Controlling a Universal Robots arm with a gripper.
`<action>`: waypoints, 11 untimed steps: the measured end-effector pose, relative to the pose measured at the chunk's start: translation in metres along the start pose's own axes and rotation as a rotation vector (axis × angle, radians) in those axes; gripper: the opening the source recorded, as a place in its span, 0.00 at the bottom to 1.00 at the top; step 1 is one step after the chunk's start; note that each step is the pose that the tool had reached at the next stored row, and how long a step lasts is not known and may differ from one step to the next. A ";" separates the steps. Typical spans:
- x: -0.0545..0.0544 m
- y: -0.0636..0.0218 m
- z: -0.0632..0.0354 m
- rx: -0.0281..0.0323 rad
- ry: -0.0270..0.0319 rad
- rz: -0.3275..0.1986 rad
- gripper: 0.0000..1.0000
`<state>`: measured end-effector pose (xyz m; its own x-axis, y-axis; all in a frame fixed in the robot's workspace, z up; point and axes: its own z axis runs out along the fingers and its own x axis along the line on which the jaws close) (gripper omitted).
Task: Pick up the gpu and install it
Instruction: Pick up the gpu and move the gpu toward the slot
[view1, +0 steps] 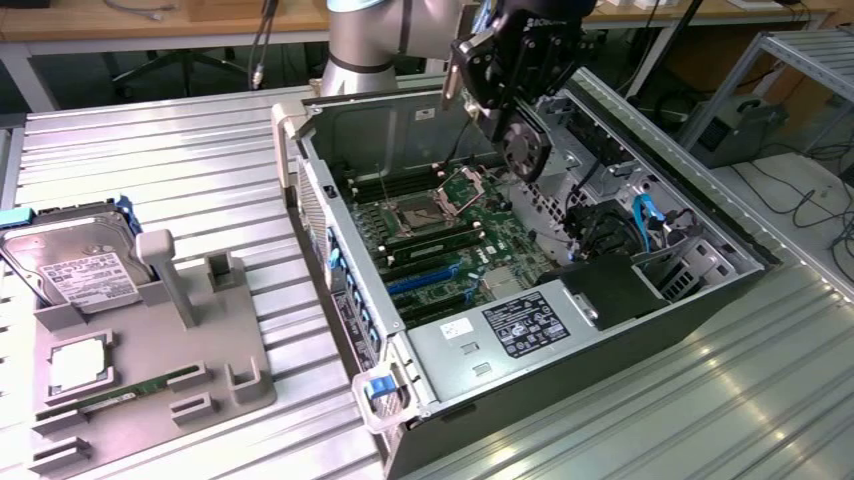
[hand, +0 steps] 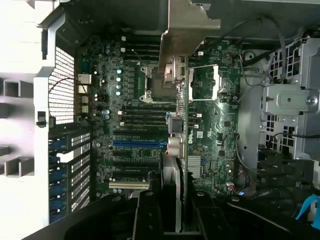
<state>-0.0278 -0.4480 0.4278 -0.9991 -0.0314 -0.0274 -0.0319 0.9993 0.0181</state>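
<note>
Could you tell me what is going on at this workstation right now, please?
The robot arm's gripper is shut on the gpu, a thin dark circuit card with a silver metal bracket, and holds it above the green motherboard inside the open grey computer case. The card is not yet seated in a slot. On the exterior view's left, a grey holder tray carries a boxy silver hard drive and a narrow green memory stick.
</note>
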 end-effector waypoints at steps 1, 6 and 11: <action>-0.007 -0.0002 0.0006 -0.0001 -0.0001 0.000 0.28; -0.026 -0.0009 0.0028 0.0000 0.0000 0.000 0.28; -0.051 -0.0017 0.0053 0.0000 0.0000 0.000 0.28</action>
<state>0.0234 -0.4480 0.4239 -0.9991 -0.0316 -0.0274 -0.0321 0.9993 0.0181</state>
